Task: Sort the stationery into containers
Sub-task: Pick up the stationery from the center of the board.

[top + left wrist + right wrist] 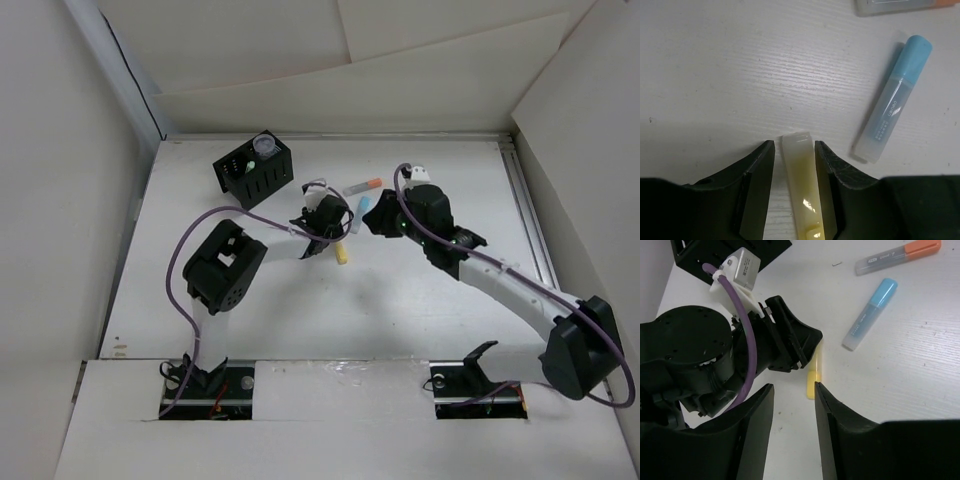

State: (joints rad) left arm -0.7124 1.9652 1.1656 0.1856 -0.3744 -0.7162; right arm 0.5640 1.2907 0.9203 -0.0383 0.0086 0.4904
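Note:
A yellow stick lies flat on the table between the fingers of my left gripper. The jaws are open and straddle it, with a thin gap on the left side. In the top view the left gripper is over the yellow stick. A light blue stick and a grey stick with an orange tip lie just beyond. My right gripper is open and empty, hovering close to the right of the left gripper. The black organiser holds a pale green stick and a pale roll.
White walls enclose the table on the left, back and right. A purple cable loops from the left arm. The organiser stands at the back left, the loose sticks near the middle back.

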